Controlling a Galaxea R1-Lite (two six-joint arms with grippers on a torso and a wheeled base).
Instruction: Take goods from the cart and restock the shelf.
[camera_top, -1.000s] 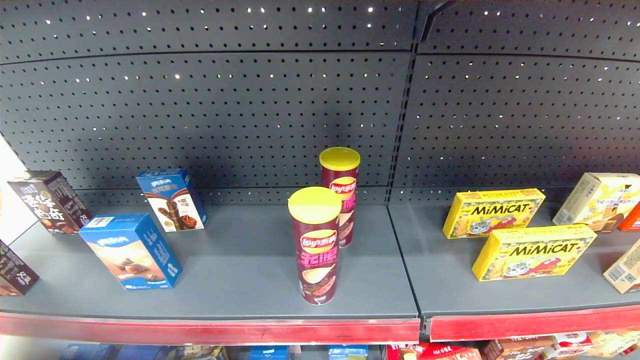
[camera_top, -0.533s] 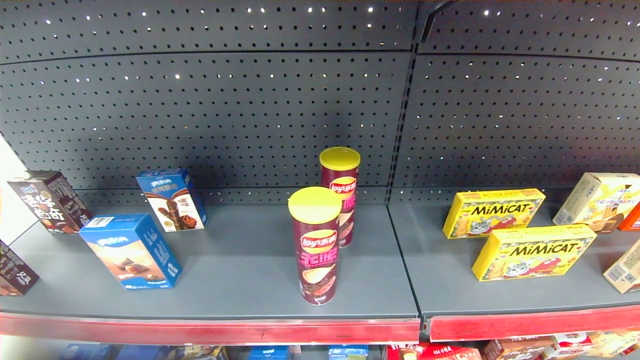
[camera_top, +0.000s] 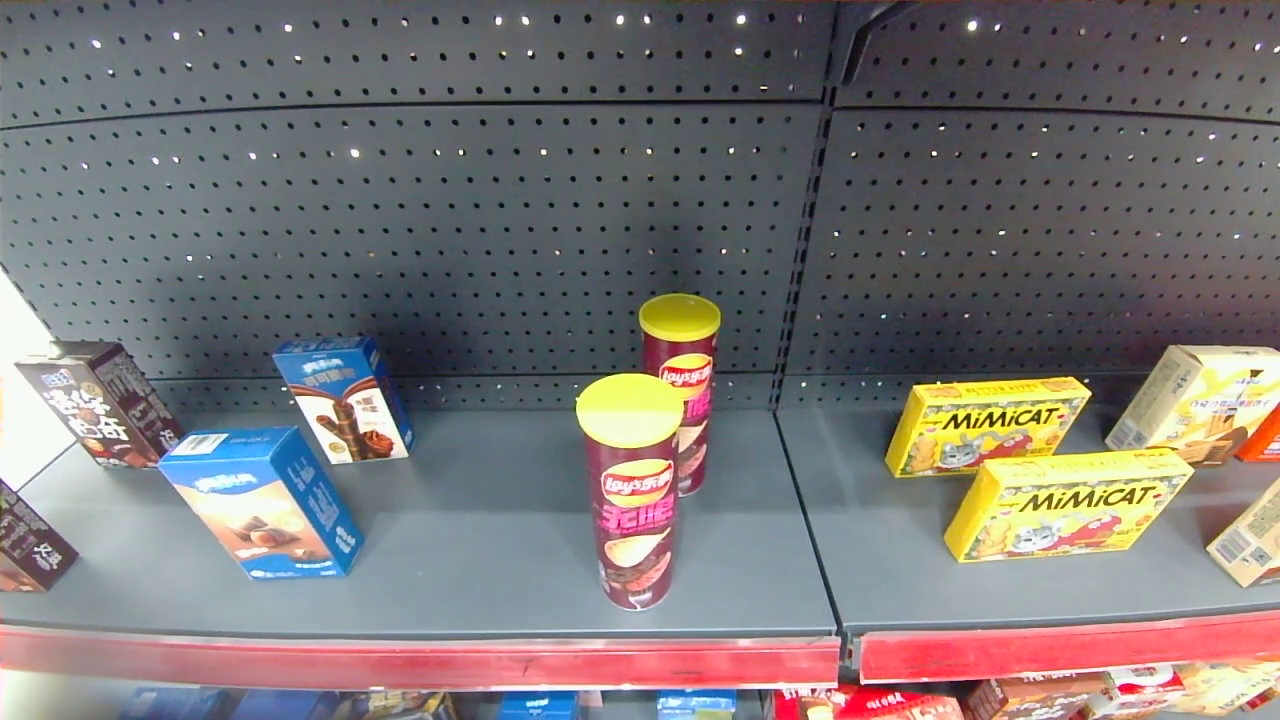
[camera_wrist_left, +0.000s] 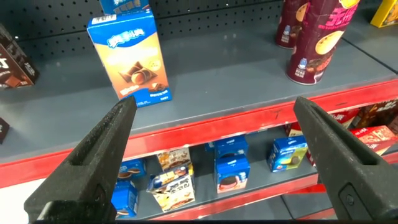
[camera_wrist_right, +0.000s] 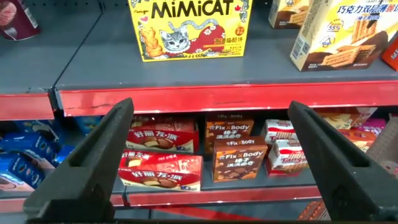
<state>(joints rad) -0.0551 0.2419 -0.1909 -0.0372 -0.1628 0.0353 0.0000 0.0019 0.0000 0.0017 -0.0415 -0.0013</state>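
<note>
Both arms sit low in front of the shelf (camera_top: 480, 560), facing it. Left tool (camera_wrist_left: 214, 104): jaws wide apart, nothing between them, level with the red front edge, looking up past a blue box (camera_wrist_left: 127, 56) and the front can (camera_wrist_left: 314, 46). Right tool (camera_wrist_right: 211, 104): jaws equally spread, empty, aimed at the red edge below a yellow box (camera_wrist_right: 189, 28) and a cream box (camera_wrist_right: 339, 34), with the lower shelf's packets (camera_wrist_right: 236, 155) beneath. In the head view the front can stands upright near the shelf's front lip in the middle bay. The rear can (camera_top: 682, 390) is upright just behind it and a little to the right, near the pegboard (camera_top: 450, 230); I can't tell whether the two touch. Blue boxes are off to the left and yellow boxes on the neighbouring bay, all well apart from the cans. My read: between placements, stock on the shelf, no item in either tool. The next move calls for a trip to the cart for another item, so I'd draw both arms clear of the shelf lip first. Bare shelf left of the cans looks the easiest spot to fill; tall cans tip easily, so I'd approach wide of them
</note>
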